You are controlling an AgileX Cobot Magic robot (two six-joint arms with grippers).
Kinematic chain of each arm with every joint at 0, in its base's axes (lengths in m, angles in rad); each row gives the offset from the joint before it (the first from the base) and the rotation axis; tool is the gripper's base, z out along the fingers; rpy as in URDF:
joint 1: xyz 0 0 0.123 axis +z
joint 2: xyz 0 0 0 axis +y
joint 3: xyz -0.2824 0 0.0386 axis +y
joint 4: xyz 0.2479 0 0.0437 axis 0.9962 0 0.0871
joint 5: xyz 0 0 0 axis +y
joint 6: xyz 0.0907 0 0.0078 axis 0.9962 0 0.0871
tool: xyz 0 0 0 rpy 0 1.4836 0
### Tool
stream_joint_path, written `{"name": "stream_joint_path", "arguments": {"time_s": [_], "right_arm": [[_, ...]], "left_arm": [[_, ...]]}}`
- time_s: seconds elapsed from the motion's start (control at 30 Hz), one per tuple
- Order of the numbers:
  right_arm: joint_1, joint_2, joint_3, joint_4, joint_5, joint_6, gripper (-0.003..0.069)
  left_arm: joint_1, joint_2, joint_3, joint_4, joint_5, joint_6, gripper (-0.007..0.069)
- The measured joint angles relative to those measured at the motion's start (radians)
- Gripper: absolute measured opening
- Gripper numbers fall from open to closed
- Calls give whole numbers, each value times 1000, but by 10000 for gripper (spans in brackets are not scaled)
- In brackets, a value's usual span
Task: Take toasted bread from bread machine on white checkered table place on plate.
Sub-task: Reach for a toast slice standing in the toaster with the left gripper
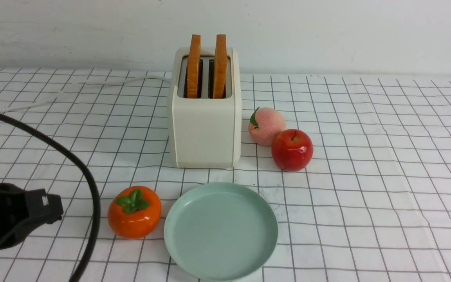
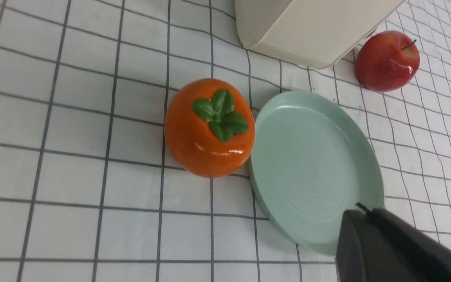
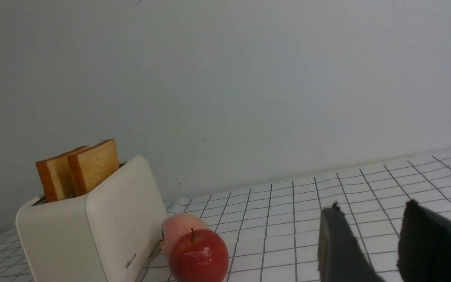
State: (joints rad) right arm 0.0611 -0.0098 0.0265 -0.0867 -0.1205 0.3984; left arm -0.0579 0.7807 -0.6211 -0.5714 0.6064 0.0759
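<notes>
Toasted bread (image 1: 206,66): two thick golden-tan, orange-crusted slices.

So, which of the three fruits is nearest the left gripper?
The orange persimmon with green leaves, left of the plate, close by the left gripper. The peach and red apple sit farther, right of the bread machine.

A white checkered table (image 1: 386,156) is filling the front view, carrying a cream bread machine (image 1: 206,129) at upper centre, its white cord (image 1: 92,84) trailing toward the upper left. A mint-green plate (image 1: 220,231) is sitting at lower centre, an orange persimmon (image 1: 134,212) just beside its left rim. A peach (image 1: 265,126) and a red apple (image 1: 292,150) are resting close together right of the machine.
</notes>
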Motion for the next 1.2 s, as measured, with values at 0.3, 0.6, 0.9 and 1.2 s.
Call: {"name": "stream_joint_path", "arguments": {"time_s": [0.3,0.6,0.9,1.2], "right_arm": [[0,0,0,-1,35,0,241],[0,0,0,-2,36,0,241],[0,0,0,-2,36,0,241],[0,0,0,-2,36,0,241]], "left_arm": [[0,120,-179,54,83,-4,-13],[-162,435,-460,352,257,-229,-13],[-392,725,-880,701,397,-493,-13],[-394,1040,-1374,707,580,-460,50]]}}
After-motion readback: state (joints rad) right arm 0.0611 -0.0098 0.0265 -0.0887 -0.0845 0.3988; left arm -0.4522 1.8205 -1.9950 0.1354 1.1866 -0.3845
